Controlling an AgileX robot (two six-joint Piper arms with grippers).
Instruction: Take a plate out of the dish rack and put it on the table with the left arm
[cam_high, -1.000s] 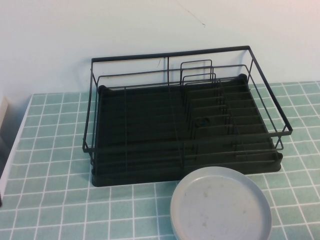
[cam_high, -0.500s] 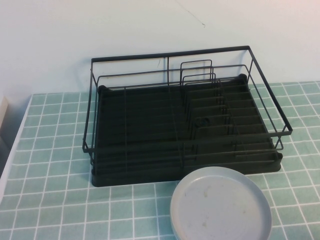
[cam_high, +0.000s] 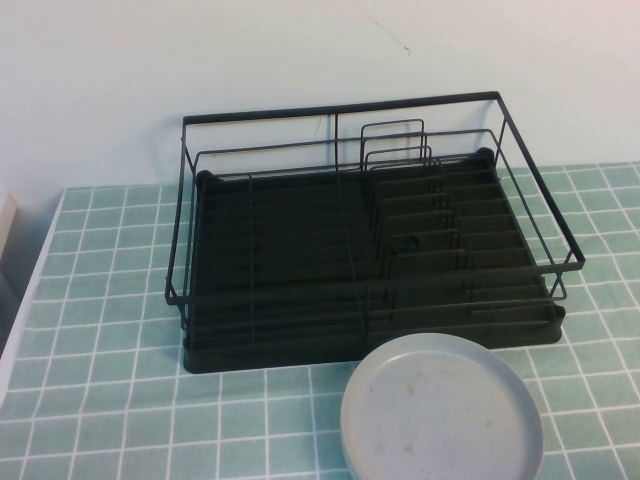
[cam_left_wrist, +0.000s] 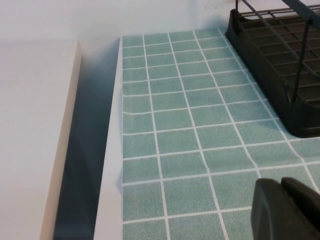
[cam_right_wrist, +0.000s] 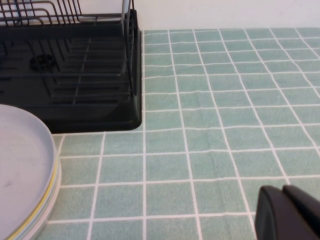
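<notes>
The light grey-white plate (cam_high: 442, 410) lies flat on the teal tiled table (cam_high: 100, 300), just in front of the black wire dish rack (cam_high: 340, 107). The rack holds no dishes. In the right wrist view the plate (cam_right_wrist: 20, 170) rests on a stack, with a yellow rim (cam_right_wrist: 36, 224) showing under it, next to the rack's corner (cam_right_wrist: 120, 115). My left gripper (cam_left_wrist: 281, 183) is shut and empty, low over bare tiles left of the rack (cam_left_wrist: 270, 55). My right gripper (cam_right_wrist: 283, 191) is shut and empty over tiles right of the rack. Neither arm shows in the high view.
A white ledge (cam_left_wrist: 30, 125) runs along the table's left edge, with a dark gap between them. A white wall (cam_high: 300, 50) stands behind the rack. Bare tiles lie left (cam_left_wrist: 175, 125) and right (cam_right_wrist: 225, 100) of the rack.
A dark shape at the far left of the high view has slid out of the picture. The plate and the rack have not moved.
</notes>
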